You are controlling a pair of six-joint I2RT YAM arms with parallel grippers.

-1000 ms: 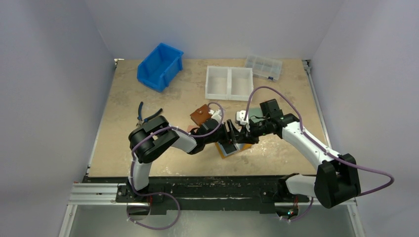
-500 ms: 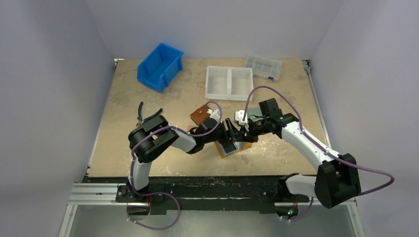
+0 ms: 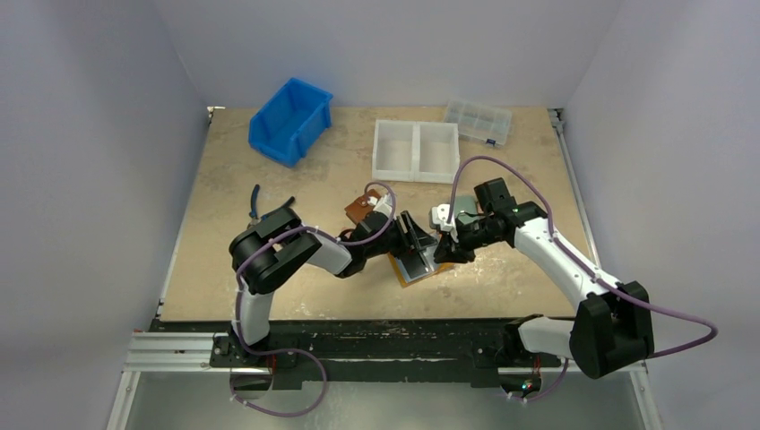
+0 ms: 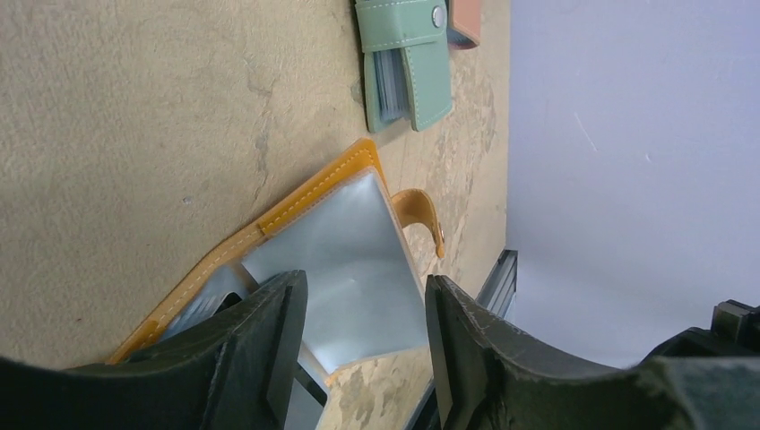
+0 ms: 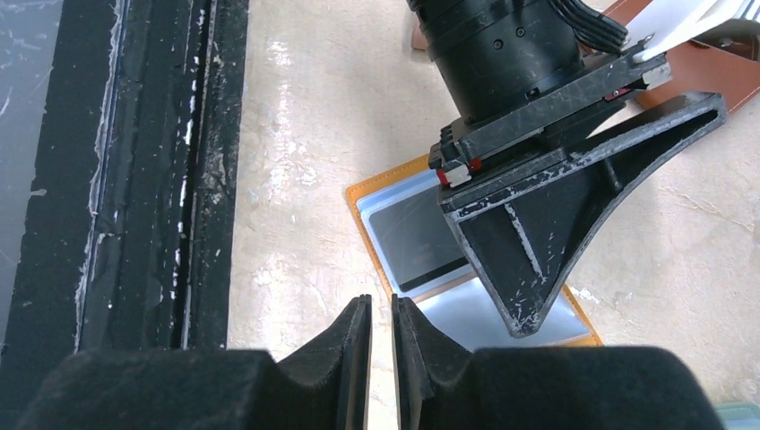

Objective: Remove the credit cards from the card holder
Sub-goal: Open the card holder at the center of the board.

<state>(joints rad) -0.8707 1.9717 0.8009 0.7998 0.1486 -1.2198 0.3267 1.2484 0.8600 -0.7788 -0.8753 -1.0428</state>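
left claw point(image 4: 363, 296) stands open, jaws wide, nothing gripped. it sits low over the holder point(image 4: 309, 199), which lies spread flat on the table point(image 4: 134, 134) directly under and between its fingers: cover down, clear sleeves up, snap tab point(image 4: 421, 215) flung out to the far side. in the right wrist view one left finger point(image 5: 529, 269) comes down with its tip on a sleeve. it looks to touch; whether it presses i cannot tell

right claw point(image 5: 381, 313) is all but closed, a thin slit between the jaws, nothing seen in it. it hovers just beside the holder's open edge, tips aimed toward the sleeves, apart from the holder as far as can be seen

contents: a dark rectangle point(image 5: 414, 237) shows in the sleeve just ahead of the right claw. card or reflection, i cannot say. any other cards are hidden under the left claw or behind the clouded plastic

progress, as judged:
- holder unsnapped and laid open: done
- pinning it flat: seemingly in hand, left claw
- extraction: not begun. no loose card lies on the table near either claw, and neither claw carries one
- all of the removal is left

bystanders: green wallet point(image 4: 408, 54) and pink wallet point(image 4: 466, 13) lie beyond the left claw, well apart from the holder; brown wallet point(image 5: 708, 76) lies behind the left claw. none is touched
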